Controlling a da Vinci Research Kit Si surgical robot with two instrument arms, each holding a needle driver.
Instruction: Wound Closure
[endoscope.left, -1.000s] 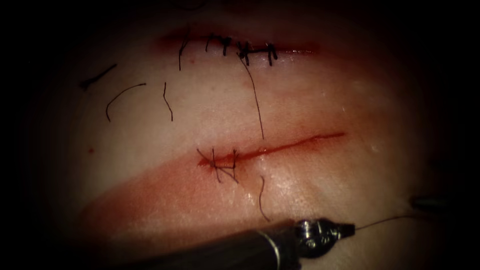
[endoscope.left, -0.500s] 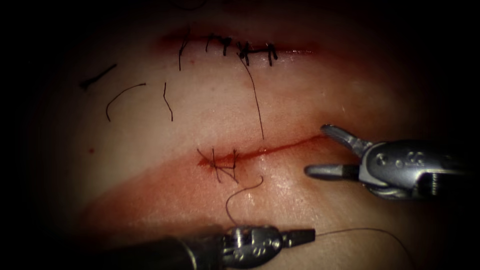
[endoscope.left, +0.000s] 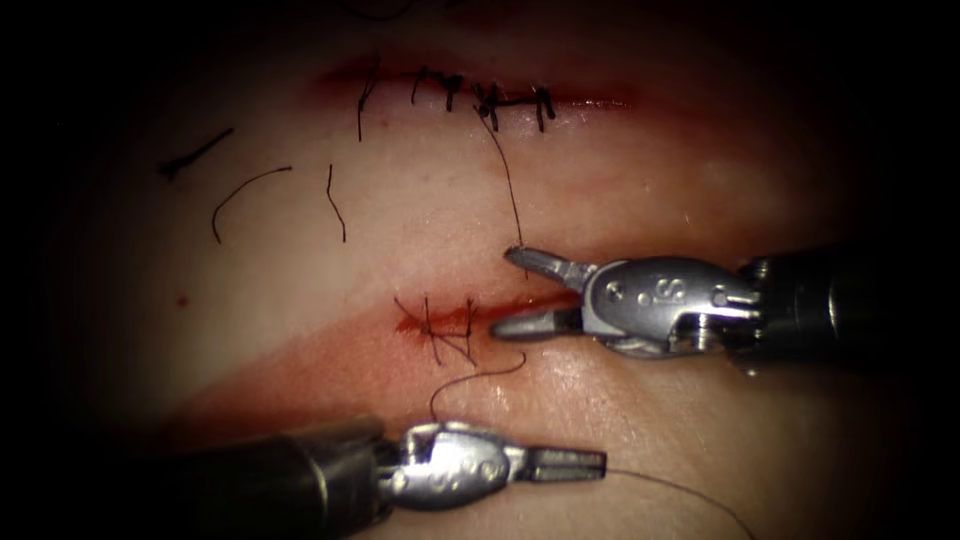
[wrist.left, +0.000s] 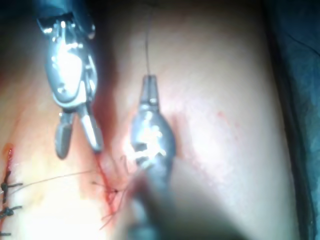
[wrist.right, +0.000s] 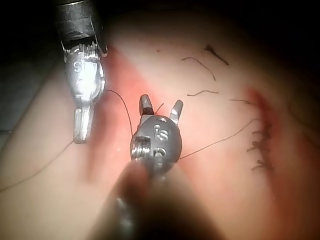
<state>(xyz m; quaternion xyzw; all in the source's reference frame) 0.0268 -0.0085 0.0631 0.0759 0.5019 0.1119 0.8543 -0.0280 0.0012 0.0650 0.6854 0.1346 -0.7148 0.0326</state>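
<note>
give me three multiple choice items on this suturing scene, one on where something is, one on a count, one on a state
1. Where is the right tool?
A. at the cut, its jaws on either side of it
B. on the stitched line at the top
C. off the tissue

2. How many lines of stitching are on the tissue?
A. none
B. one
C. two

3. How do the left tool's jaws stand?
A. spread wide, holding nothing
B. shut on the thread
C. shut on the tissue

Answers:
1 A: in the endoscope view its spread jaws straddle the cut, just right of the stitches there.
2 C: one stitched line runs along the top, a second short set of stitches closes the cut's left end.
3 B: the jaws are pressed together and the thread runs out from their tip.
</note>
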